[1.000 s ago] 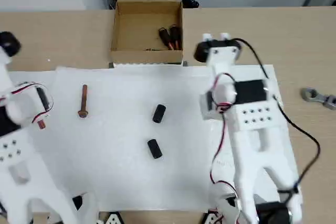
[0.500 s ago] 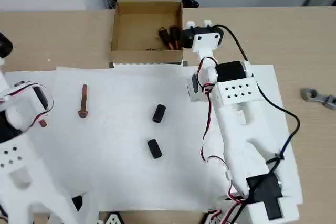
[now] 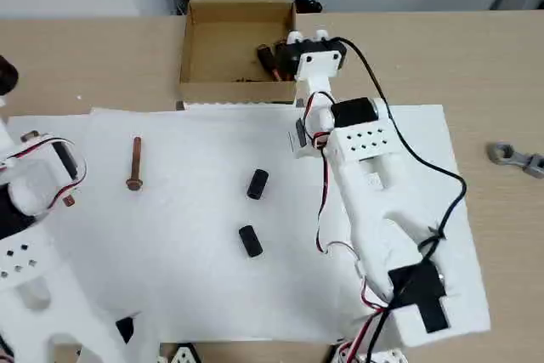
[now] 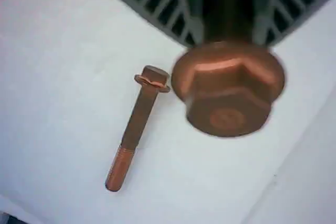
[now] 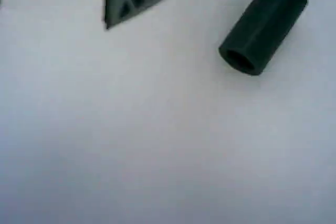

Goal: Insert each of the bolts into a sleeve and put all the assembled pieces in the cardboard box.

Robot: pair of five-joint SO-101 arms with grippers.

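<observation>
The white sheet [image 3: 187, 286] is spread across the lower frame of the high view, with the cardboard box [image 3: 197, 48] set at top centre and two assembled pieces [image 3: 274, 59] laid inside it. The right gripper [image 3: 299, 135] is held just below the box's right corner, jaws apart and nothing between them. At the left edge the left gripper [image 3: 65, 195] is clamped on a bolt [image 4: 228, 90], and a loose bolt [image 3: 135, 163] is laid to its right, upright in the frame. The nearer sleeve [image 3: 257, 184] is found down-left of the right gripper, its long axis near vertical and tipped slightly right. The second sleeve [image 3: 249, 241] is placed just below it. The right gripper is judged much the nearer for a sleeve pick.
</observation>
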